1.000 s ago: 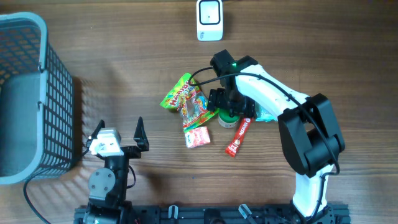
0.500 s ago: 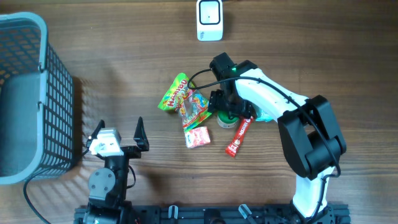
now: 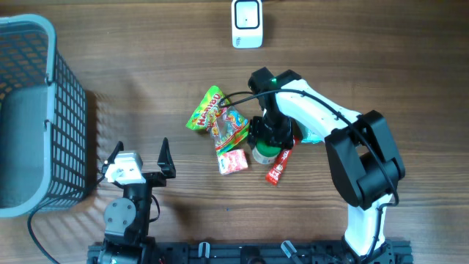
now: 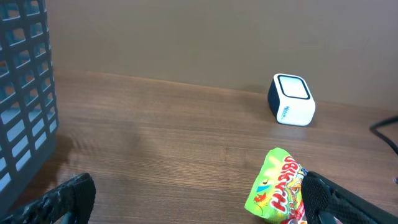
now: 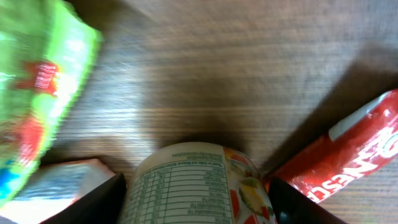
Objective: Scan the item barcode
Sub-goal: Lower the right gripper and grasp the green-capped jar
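Where the bench (image 3: pixel 366 66) runs nearest the arm bases, the left end effector (image 3: pixel 141 152) hangs well above the wood with its jaws wide and nothing between them. A grey mesh basket (image 3: pixel 29 110) stands to its left.

Toward the middle lies a cluster of goods. A small pink packet (image 3: pixel 232 161) and a red stick pack (image 3: pixel 278 166) are the nearest pieces. Between them stands the cup (image 3: pixel 264 153), upright with its green-and-white lid up; the red stick's upper end touches or nearly touches it.

The right end effector (image 5: pixel 194 198) is down over the cup. In the right wrist view its dark fingers (image 5: pixel 87 202) flank the cup's printed side, one on each flank and close against it. Whether they press on it I cannot tell.

Just beyond, a green gummy bag (image 3: pixel 218 117) lies flat, its lower end just beside the pink packet. Part of a teal item (image 3: pixel 314 136) shows under the right arm.

Farthest off, well apart from the cluster, the white scanner (image 3: pixel 247 23) sits near the far edge.
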Tool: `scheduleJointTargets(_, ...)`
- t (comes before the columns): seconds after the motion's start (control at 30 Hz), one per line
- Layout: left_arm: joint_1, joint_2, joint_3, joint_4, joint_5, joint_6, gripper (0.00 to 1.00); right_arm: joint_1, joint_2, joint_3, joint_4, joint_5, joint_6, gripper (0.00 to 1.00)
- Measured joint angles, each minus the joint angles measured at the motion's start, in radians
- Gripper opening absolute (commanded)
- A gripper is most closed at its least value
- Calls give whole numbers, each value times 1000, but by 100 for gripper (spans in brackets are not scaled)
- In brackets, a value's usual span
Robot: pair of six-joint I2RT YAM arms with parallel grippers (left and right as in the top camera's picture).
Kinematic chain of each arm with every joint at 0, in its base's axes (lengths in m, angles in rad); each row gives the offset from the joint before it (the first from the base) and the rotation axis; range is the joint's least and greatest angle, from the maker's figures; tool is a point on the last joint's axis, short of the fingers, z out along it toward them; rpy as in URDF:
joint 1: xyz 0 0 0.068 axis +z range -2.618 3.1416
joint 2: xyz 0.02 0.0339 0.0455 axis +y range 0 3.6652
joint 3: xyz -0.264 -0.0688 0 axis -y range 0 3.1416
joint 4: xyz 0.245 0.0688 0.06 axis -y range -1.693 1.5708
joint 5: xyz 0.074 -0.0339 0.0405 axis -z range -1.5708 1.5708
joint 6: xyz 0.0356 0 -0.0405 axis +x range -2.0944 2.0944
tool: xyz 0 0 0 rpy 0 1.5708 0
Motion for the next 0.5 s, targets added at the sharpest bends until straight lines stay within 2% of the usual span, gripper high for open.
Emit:
scheduleJointTargets(0.13, 0, 0, 0, 0, 0, 0, 100, -2, 0, 63, 5, 71, -11, 75)
scheduleJointTargets(0.27, 0, 0, 0, 0, 0, 0, 100, -8, 0, 120, 41, 223, -18, 85)
scheduleJointTargets(0.33, 0, 0, 0, 0, 0, 0, 100, -11, 0, 121, -5, 232, -18, 89)
scheduleJointTargets(0.5, 0, 0, 0, 0, 0, 0, 100, -11, 0, 121, -80, 169, 42, 90)
